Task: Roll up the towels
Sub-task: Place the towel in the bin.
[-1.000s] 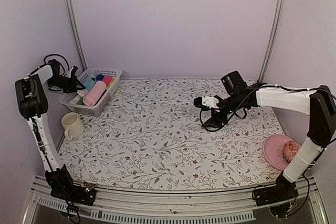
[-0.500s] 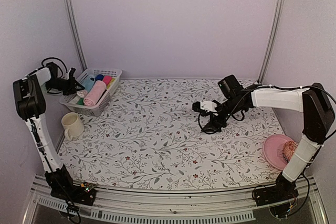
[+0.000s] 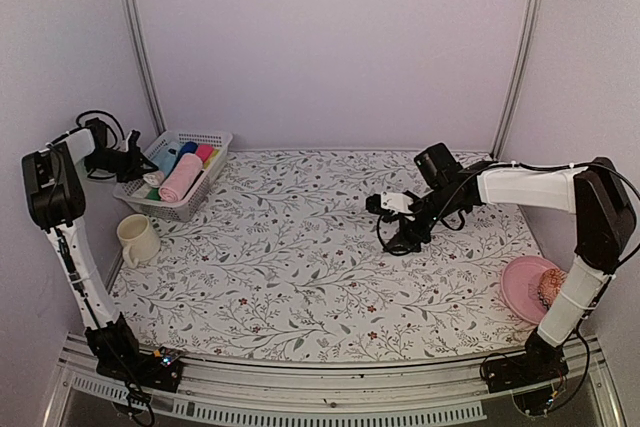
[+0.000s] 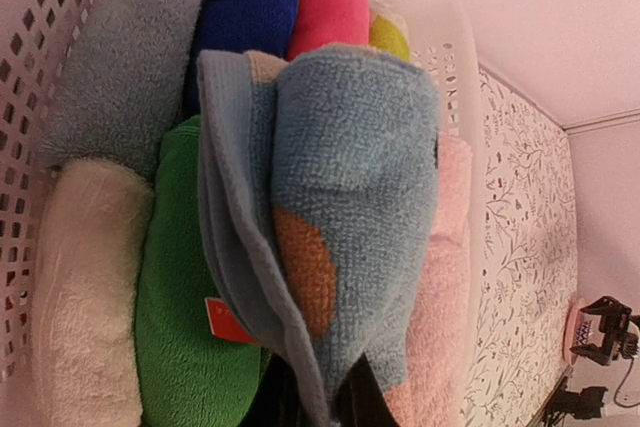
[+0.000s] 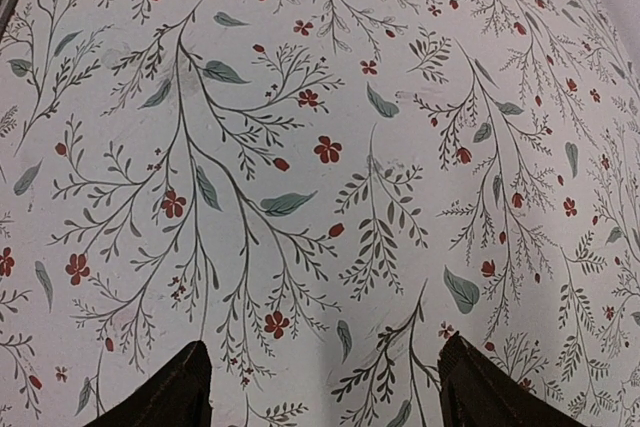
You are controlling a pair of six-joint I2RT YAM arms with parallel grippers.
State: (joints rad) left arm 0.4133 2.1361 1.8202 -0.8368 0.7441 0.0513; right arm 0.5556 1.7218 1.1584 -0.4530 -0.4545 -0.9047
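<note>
Over the basket point(image 3: 178, 209), left gripper point(image 4: 318, 399) pinches the light blue towel point(image 4: 350, 177) to lift it out — right gripper point(image 5: 325, 392) hovers wide open, likely ready to help.

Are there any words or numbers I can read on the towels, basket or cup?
No text can be read anywhere.
Small red tag at the edge of the light blue towel: too blurred to read.
White plastic basket and cream mug: no writing visible.

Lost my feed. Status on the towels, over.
Left gripper shut on light blue towel, over the basket. Right gripper open, empty, above the table. Pink towel in the basket.
</note>
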